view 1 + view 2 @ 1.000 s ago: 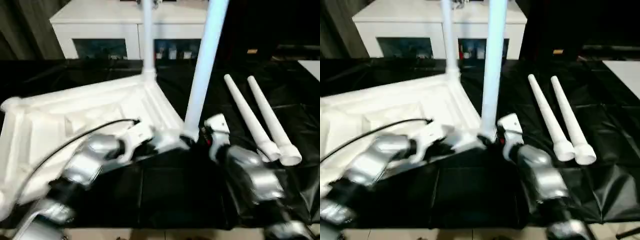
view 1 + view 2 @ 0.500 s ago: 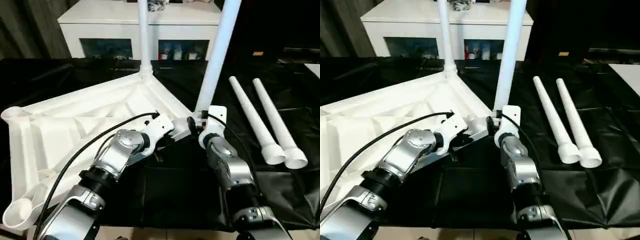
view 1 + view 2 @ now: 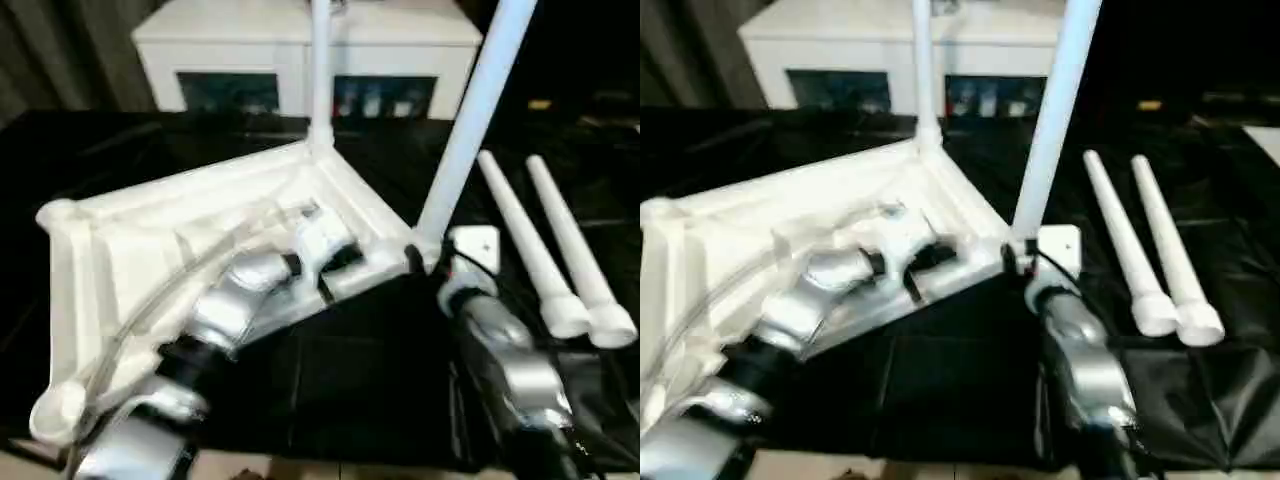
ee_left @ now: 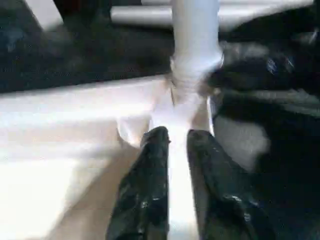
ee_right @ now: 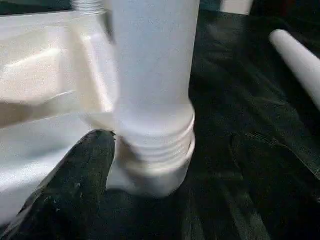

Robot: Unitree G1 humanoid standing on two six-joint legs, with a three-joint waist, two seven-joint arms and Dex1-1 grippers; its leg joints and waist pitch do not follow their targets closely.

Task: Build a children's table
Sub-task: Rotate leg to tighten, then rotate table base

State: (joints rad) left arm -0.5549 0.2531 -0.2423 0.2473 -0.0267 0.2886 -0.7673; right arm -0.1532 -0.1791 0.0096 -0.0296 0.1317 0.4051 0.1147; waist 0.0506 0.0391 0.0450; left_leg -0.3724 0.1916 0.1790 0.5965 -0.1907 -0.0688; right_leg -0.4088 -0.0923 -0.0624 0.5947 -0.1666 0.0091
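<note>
While the white plastic rectangular table top [image 3: 200,230] lay upside down, ribbed underside up, on the black-covered tabletop [image 3: 340,370], two long round white legs were seen standing in its corner sockets: one at the far corner [image 3: 320,70] and one at the near right corner [image 3: 470,120], the latter leaning slightly. Two more tapered white legs [image 3: 555,250] were laid side by side on the black cover to the right, apart from the table top. The left hand [image 4: 172,145] was placed over the rim of the table top just short of the near right corner socket, its two black fingers [image 4: 150,165] set a narrow gap apart with a white rib of the table top between them; whether the rib was squeezed could not be told. The right hand [image 3: 425,255] was held at the base of the near right leg, where the screw thread [image 5: 160,145] was seen only partly sunk in its socket. One black finger [image 5: 75,185] of the right hand was seen just beside that thread, with the jaws spread wide and nothing clamped between them. A white cabinet with glass-fronted compartments [image 3: 300,50] was seen behind the tabletop.
</note>
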